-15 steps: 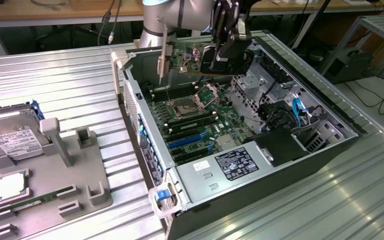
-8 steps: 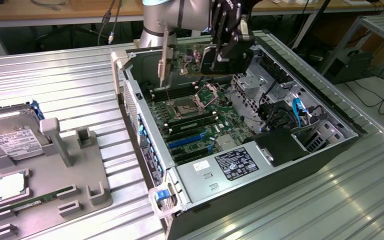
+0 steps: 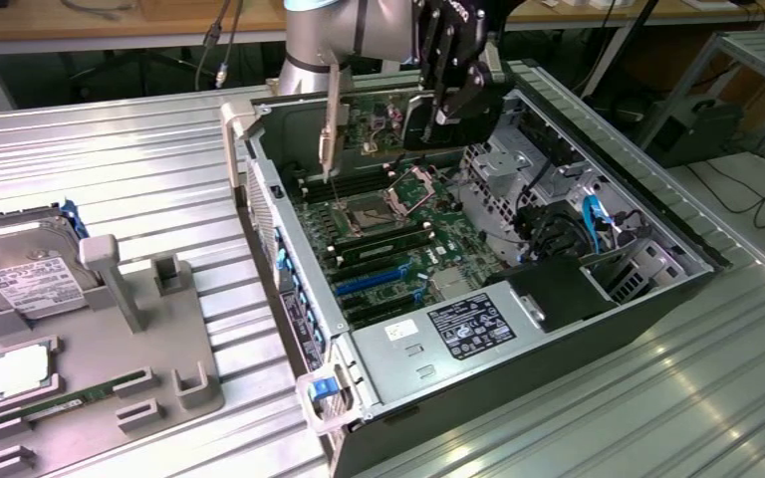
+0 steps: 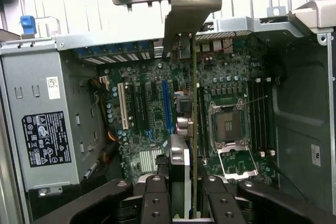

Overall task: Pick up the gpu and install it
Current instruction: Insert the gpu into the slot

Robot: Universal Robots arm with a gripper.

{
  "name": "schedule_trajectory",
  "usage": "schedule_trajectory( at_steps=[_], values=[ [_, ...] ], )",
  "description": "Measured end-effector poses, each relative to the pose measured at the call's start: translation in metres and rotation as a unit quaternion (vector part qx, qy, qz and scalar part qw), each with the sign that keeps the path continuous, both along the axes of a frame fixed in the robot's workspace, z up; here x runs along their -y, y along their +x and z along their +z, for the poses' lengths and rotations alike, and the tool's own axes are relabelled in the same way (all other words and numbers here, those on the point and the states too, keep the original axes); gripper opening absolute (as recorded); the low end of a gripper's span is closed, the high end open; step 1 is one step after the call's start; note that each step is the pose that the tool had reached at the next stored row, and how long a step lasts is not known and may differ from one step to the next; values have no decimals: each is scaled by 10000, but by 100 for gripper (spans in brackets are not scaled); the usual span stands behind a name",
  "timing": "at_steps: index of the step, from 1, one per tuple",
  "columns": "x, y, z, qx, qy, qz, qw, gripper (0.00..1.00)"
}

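Jaws pinch the gpu on edge above the open computer case, its long axis roughly level, running from the jaws out to its silver bracket, motherboard slots below it.

Arm vert., wrist downward, pincer tight on gpu, both sides.

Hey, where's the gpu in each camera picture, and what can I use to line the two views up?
Exterior view: the gpu hangs upper centre, over the far end of the open computer case.
Wrist view: the gpu is edge-on, a thin green strip in the gripper, beside the CPU socket.
Shared landmark: the power supply's black label.
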State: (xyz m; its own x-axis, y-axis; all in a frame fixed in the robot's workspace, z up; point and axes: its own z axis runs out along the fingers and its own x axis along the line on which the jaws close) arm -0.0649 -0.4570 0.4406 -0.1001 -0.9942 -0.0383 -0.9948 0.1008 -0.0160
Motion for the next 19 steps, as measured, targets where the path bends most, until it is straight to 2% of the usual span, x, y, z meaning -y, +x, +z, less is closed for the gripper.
schedule_trajectory(
  at_steps=[2, 3, 8, 19],
  values=[
    [0, 1, -6, 43, 0, 70, 10000, 28],
    [0, 1, -7, 46, 0, 134, 9999, 28],
    [0, 7, -15, 49, 3, 510, 9987, 28],
    [0, 88, -60, 48, 4, 858, 9963, 28]
  ],
)
